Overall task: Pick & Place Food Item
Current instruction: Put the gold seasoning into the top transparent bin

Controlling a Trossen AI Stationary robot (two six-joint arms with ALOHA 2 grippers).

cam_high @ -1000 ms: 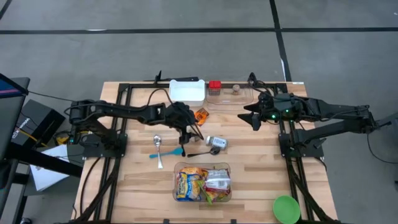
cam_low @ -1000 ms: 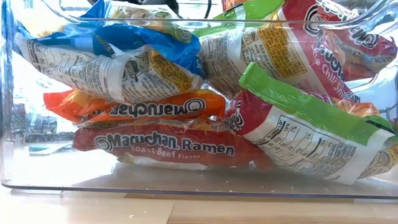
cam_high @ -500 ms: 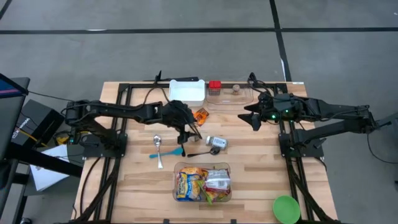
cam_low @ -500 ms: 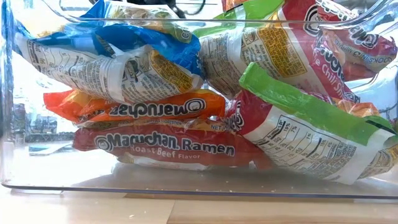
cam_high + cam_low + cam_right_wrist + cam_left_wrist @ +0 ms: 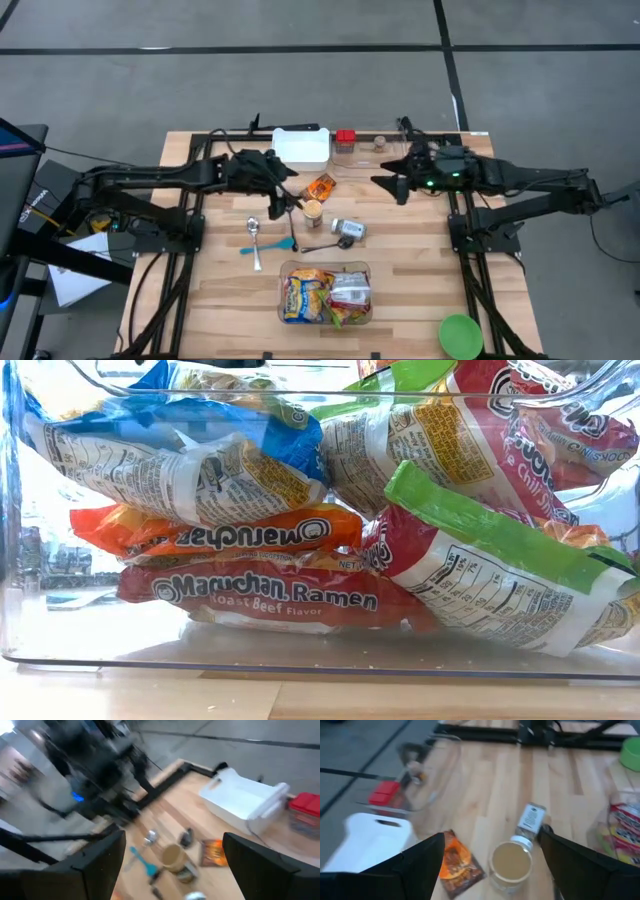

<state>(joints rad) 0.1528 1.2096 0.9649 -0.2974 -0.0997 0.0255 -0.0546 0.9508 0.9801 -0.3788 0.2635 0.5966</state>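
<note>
A jar with a tan lid (image 5: pixel 312 210) (image 5: pixel 510 864) stands upright on the table's middle. An orange food packet (image 5: pixel 321 186) (image 5: pixel 458 862) lies flat just beyond it, and a small bottle (image 5: pixel 348 229) (image 5: pixel 531 819) lies on its side next to it. My left gripper (image 5: pixel 282 195) (image 5: pixel 492 836) hangs open above the table, left of the jar, with nothing between its fingers. My right gripper (image 5: pixel 395 184) (image 5: pixel 174 836) hovers open to the jar's right, also holding nothing. Ramen packets (image 5: pixel 250 595) fill a clear bin (image 5: pixel 327 293) near the front edge.
A white tray (image 5: pixel 301 146) and a clear box with a red lid (image 5: pixel 346 139) stand at the far edge. A spoon (image 5: pixel 254 238), a blue spatula (image 5: pixel 268 247) and a black utensil (image 5: pixel 312 246) lie beyond the bin. A green bowl (image 5: pixel 460 335) sits at the front right.
My left gripper has risen and drawn back toward the table's left edge, still open. That uncovers the jar, which stands upright where the gripper was. My right gripper has shifted slightly toward the table's left.
</note>
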